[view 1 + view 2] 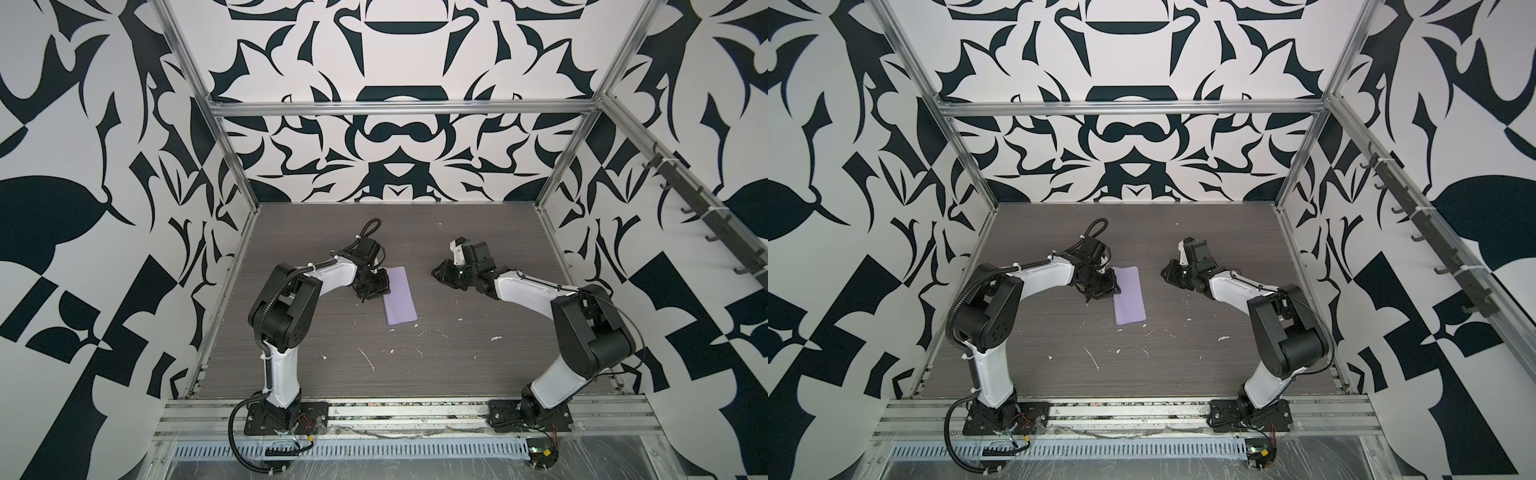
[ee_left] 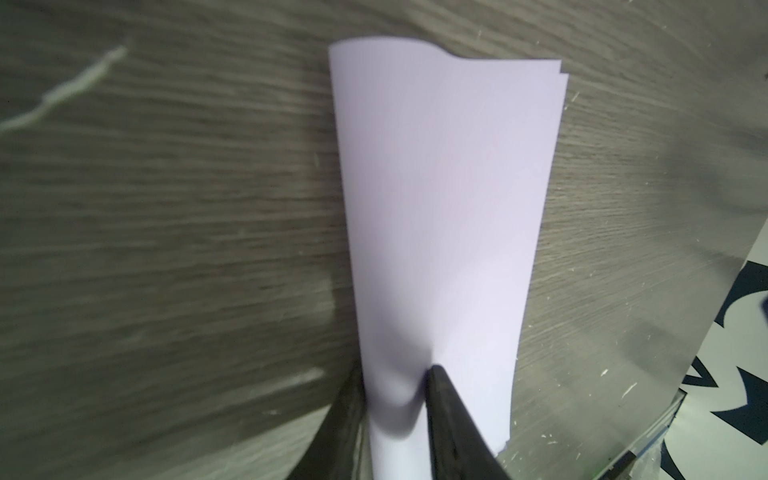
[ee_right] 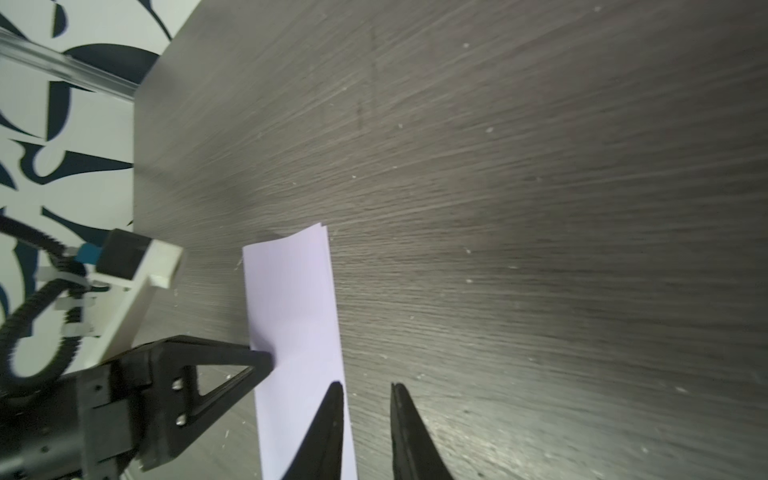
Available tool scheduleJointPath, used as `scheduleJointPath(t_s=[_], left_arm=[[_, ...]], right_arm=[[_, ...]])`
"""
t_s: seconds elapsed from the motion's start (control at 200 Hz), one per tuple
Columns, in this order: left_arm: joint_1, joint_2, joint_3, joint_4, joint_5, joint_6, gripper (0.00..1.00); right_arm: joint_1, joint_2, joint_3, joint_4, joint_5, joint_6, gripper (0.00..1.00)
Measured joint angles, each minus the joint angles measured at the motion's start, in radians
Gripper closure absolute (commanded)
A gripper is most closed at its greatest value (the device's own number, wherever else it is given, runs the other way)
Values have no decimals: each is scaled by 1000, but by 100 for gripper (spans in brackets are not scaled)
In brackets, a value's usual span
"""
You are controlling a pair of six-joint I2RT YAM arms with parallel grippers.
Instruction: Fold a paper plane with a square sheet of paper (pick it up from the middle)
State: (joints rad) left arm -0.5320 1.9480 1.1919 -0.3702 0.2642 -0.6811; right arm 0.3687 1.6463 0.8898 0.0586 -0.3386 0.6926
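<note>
1. Left of centre on the bench (image 1: 457, 249), your square sheet of paper (image 1: 400, 297) lies folded over into a long strip. Its length runs from near to far, with the far end leaning slightly left.
2. Your left arm (image 1: 332, 274) reaches to the strip's left long edge, toward its far end. The left jaws stand narrow and pinch that edge.
3. From the left wrist view, the paper (image 2: 444, 208) bulges up between the two fingers. One finger (image 2: 453, 415) lies over its top face and the other sits beside the edge (at the opposite end, the layers are slightly out of line).
4. Your right arm (image 1: 519, 291) is off to the right, well apart from the paper. In the right wrist view the right jaws show a narrow gap with nothing in it.
5. Small white flecks (image 1: 368, 359) dot the bench nearer the arm bases (none touches the paper).
</note>
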Motion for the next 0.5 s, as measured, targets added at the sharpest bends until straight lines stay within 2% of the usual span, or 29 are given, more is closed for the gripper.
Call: scheduleJointPath(t_s=[0.5], left_arm=[[0, 26, 29, 7, 28, 62, 68]], right_arm=[[2, 71, -1, -10, -5, -10, 75]])
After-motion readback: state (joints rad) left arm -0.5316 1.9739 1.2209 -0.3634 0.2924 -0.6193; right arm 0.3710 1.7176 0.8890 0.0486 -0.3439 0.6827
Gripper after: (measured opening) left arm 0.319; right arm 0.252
